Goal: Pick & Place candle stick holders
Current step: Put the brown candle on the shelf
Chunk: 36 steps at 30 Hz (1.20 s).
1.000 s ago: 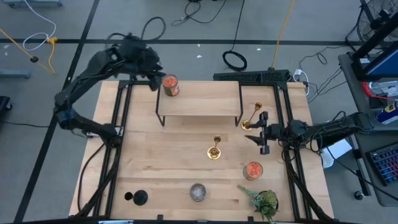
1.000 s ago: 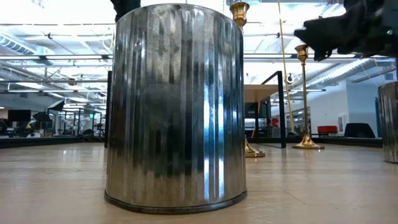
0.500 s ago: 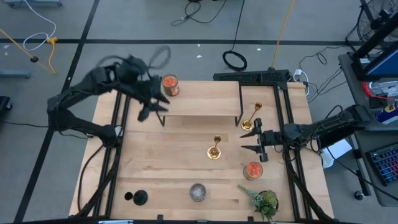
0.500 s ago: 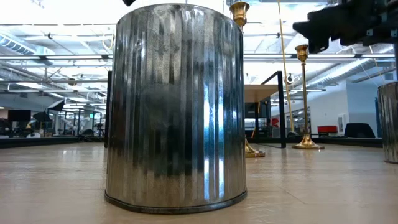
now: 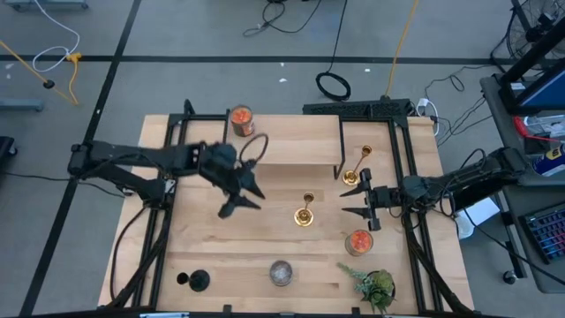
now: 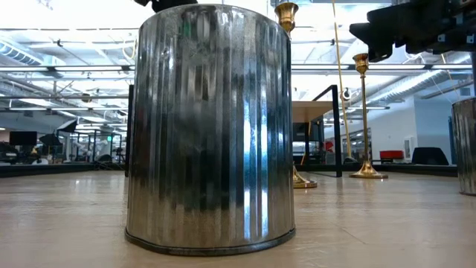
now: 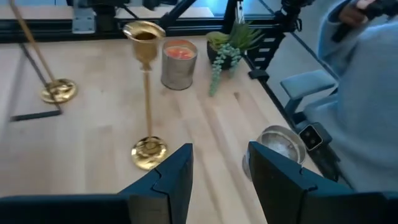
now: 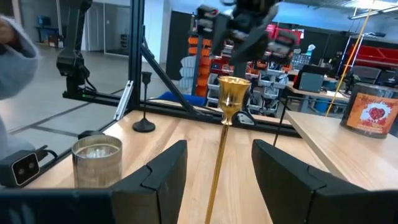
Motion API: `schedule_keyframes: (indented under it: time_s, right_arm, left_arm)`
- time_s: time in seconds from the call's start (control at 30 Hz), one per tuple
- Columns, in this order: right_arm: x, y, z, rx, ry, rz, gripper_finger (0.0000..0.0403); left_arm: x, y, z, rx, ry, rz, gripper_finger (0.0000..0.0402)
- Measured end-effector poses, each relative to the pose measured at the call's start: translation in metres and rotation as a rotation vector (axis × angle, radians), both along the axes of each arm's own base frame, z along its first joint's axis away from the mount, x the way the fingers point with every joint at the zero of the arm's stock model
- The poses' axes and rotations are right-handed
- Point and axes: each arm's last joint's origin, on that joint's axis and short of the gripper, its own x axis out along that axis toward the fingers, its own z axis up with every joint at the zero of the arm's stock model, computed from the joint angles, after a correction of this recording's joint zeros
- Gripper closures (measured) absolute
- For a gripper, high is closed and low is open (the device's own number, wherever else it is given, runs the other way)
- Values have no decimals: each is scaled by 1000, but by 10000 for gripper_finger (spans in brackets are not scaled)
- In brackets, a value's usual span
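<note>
A gold candlestick (image 5: 305, 212) stands upright on its round base in the middle of the table. It also shows in the left wrist view (image 7: 147, 93) and the right wrist view (image 8: 225, 124). A second gold candlestick (image 5: 357, 168) stands by the black riser's right leg. The black candlestick (image 5: 196, 281) stands at the near left. My left gripper (image 5: 243, 201) is open and empty, to the left of the middle candlestick. My right gripper (image 5: 355, 200) is open and empty, to its right, apart from it.
A black wire riser (image 5: 282, 159) stands at the far middle, with an orange jar (image 5: 240, 121) at its left. A second orange jar (image 5: 358, 240), a silver jar (image 5: 281, 272) and a small plant (image 5: 375, 284) stand near the front. A person's grey sleeve (image 7: 360, 93) shows beyond the table.
My left gripper has swung from the far edge beside the orange jar toward the near edge and the right, ending just left of the middle gold candlestick. My right gripper has shifted a little toward the near edge. Nothing on the table has moved.
</note>
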Motion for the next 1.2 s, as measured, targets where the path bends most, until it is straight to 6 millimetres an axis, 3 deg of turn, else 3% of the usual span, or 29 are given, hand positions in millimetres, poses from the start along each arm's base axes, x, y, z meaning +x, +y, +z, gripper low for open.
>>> schedule_keyframes:
  time_s: [0.17,0.47,0.73,0.87,1.2]
  right_arm:
    - [0,0,0,0,0,-1,224]
    - [0,0,1,1,-5,-2,225]
    - [0,0,1,-98,-23,-10,225]
    - [0,0,5,-152,-66,-17,225]
    - [0,0,6,-166,-83,-20,225]
  left_arm:
    - [0,-29,-15,-37,19,79,243]
    - [18,-74,-42,-128,115,209,243]
    - [33,-97,-66,-205,210,230,243]
    - [42,-105,-68,-242,223,265,243]
    - [59,-130,-99,-214,305,293,243]
